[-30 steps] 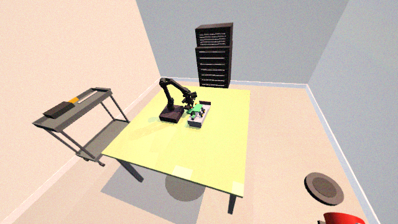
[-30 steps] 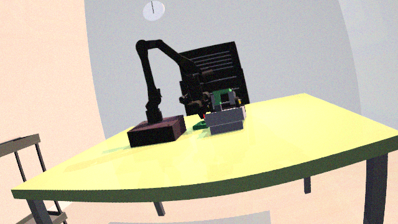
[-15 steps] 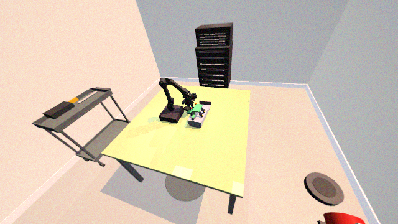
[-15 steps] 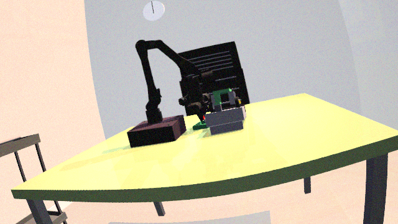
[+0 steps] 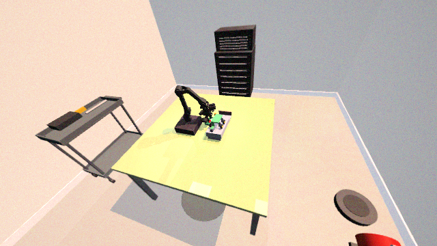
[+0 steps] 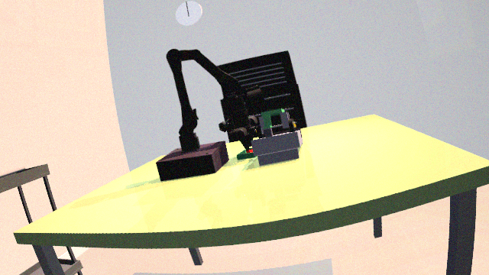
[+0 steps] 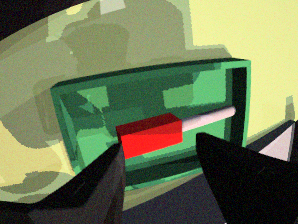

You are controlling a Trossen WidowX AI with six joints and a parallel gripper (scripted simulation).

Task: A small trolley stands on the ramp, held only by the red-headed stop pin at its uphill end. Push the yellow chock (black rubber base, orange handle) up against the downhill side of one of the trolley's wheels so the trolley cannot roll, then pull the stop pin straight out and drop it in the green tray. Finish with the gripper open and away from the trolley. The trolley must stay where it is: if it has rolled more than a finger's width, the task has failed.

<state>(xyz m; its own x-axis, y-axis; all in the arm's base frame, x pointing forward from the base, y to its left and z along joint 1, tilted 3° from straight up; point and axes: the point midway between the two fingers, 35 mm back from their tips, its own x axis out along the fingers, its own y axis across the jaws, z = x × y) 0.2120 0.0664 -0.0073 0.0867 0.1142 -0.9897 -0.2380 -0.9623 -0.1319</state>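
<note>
The stop pin (image 6: 249, 151) (image 7: 152, 137) lies in the green tray (image 6: 241, 156) (image 7: 248, 90), its red head and pale shaft both inside the rim in the wrist view. My gripper (image 7: 160, 145) is part open and holds nothing; its fingertips are low over the tray, one close to each side of the red head. The green-topped trolley (image 5: 216, 118) (image 6: 273, 113) stands on the grey ramp (image 5: 214, 136) (image 6: 276, 146). Small yellow spots show beside its wheels, but I cannot tell which is the chock or whether it touches a wheel.
The ramp stands right beside the tray, and its dark side shows under the fingers in the wrist view. The arm's dark base block (image 5: 188, 125) (image 6: 187, 165) is on the tray's other side. All stand on the yellow table (image 5: 205, 160) (image 6: 344, 164).
</note>
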